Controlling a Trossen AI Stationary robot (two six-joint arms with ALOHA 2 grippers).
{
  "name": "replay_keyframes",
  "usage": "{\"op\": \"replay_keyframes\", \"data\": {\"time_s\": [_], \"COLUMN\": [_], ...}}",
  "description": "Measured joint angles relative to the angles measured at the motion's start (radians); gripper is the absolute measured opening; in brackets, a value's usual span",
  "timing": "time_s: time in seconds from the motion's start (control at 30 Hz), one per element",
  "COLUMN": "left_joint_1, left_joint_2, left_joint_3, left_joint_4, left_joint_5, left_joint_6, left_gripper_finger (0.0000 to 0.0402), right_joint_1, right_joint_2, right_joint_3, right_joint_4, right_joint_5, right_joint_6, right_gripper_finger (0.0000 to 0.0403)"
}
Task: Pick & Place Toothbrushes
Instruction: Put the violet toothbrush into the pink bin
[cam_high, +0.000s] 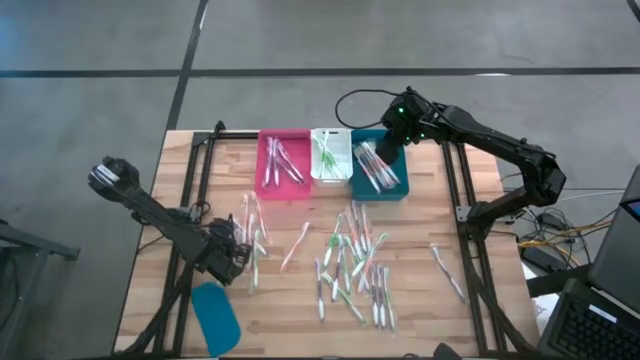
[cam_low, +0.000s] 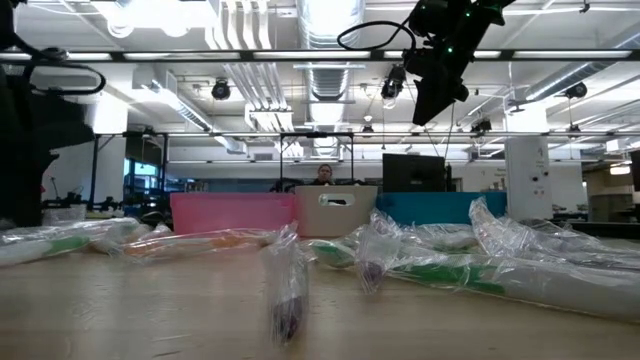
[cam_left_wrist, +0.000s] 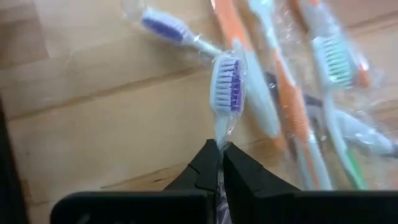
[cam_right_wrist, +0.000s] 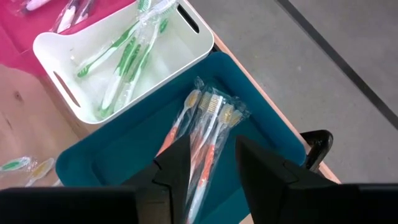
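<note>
Many wrapped toothbrushes (cam_high: 350, 265) lie scattered on the wooden table. My left gripper (cam_high: 237, 258) is at the left cluster, shut on a purple-bristled toothbrush (cam_left_wrist: 227, 81). My right gripper (cam_right_wrist: 214, 158) hovers open above the teal bin (cam_right_wrist: 124, 155). Orange toothbrushes (cam_right_wrist: 208, 121) lie in that bin below its fingers. The white bin (cam_right_wrist: 180, 50) holds green toothbrushes (cam_right_wrist: 127, 59), and the pink bin (cam_high: 284, 190) holds pink ones. My left gripper pinches the wrapped purple toothbrush between its two fingers at the handle just behind the head (cam_left_wrist: 220, 134). The fingers slant down from above. The bristle head (cam_left_wrist: 227, 84) sticks out past the fingertips; the gripper hides the rest of the handle.
A flat teal lid (cam_high: 215, 315) lies near the table's front left corner. Orange and green toothbrushes (cam_left_wrist: 292, 93) lie close beside the held one. One more (cam_high: 447, 270) lies toward the right edge. Black frame rails (cam_high: 195, 190) run along both sides.
</note>
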Motion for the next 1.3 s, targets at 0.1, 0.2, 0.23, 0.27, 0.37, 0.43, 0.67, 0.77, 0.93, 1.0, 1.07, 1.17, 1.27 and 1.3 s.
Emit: {"op": "replay_keyframes", "data": {"time_s": [0.1, 0.2, 0.23, 0.27, 0.37, 0.43, 0.67, 0.77, 0.93, 1.0, 1.07, 1.17, 1.27, 1.3], "left_joint_1": [0.0, 0.0, 0.0, 0.0, 0.001, 0.008, 0.144, 0.259, 0.475, 0.563, 0.649, 0.773, 0.882, 0.918], "left_joint_2": [-0.027, -0.062, -0.074, -0.087, -0.128, -0.158, -0.271, -0.3, -0.307, -0.301, -0.293, -0.273, -0.24, -0.227], "left_joint_3": [0.037, 0.083, 0.099, 0.116, 0.164, 0.19, 0.264, 0.303, 0.351, 0.354, 0.354, 0.354, 0.354, 0.354], "left_joint_4": [-0.048, -0.096, -0.112, -0.122, -0.138, -0.144, -0.142, -0.103, 0.129, 0.265, 0.395, 0.536, 0.591, 0.593], "left_joint_5": [-0.042, -0.119, -0.156, -0.194, -0.347, -0.453, -0.723, -0.727, -0.617, -0.534, -0.42, -0.261, -0.156, -0.128], "left_joint_6": [0.019, 0.045, 0.058, 0.074, 0.137, 0.2, 0.411, 0.575, 0.973, 1.136, 1.26, 1.365, 1.387, 1.386], "left_gripper_finger": [0.0014, 0.001, 0.001, 0.001, 0.0013, 0.0013, 0.0013, 0.0013, 0.0013, 0.0013, 0.0013, 0.0014, 0.0014, 0.0014], "right_joint_1": [0.0, 0.0, 0.0, 0.0, 0.0, 0.0, 0.0, 0.0, 0.0, 0.0, 0.0, 0.0, 0.0, 0.0], "right_joint_2": [0.0, 0.0, 0.0, 0.0, 0.0, 0.0, 0.0, 0.0, 0.0, 0.0, 0.0, 0.0, 0.0, 0.0], "right_joint_3": [0.0, 0.0, 0.0, 0.0, 0.0, 0.0, 0.0, 0.0, 0.0, 0.0, 0.0, 0.0, 0.0, 0.0], "right_joint_4": [0.0, 0.0, 0.0, 0.0, 0.0, 0.0, 0.0, 0.0, 0.0, 0.0, 0.0, 0.0, 0.0, 0.0], "right_joint_5": [0.0, 0.0, 0.0, 0.0, 0.0, 0.0, 0.0, 0.0, 0.0, 0.0, 0.0, 0.0, 0.0, 0.0], "right_joint_6": [0.0, 0.002, 0.003, 0.003, 0.004, 0.004, 0.005, 0.008, 0.005, 0.004, 0.004, 0.003, 0.0, 0.0], "right_gripper_finger": [0.0131, 0.0138, 0.014, 0.0141, 0.0145, 0.0146, 0.0126, 0.0114, 0.0095, 0.0088, 0.0081, 0.0075, 0.0069, 0.0068]}}
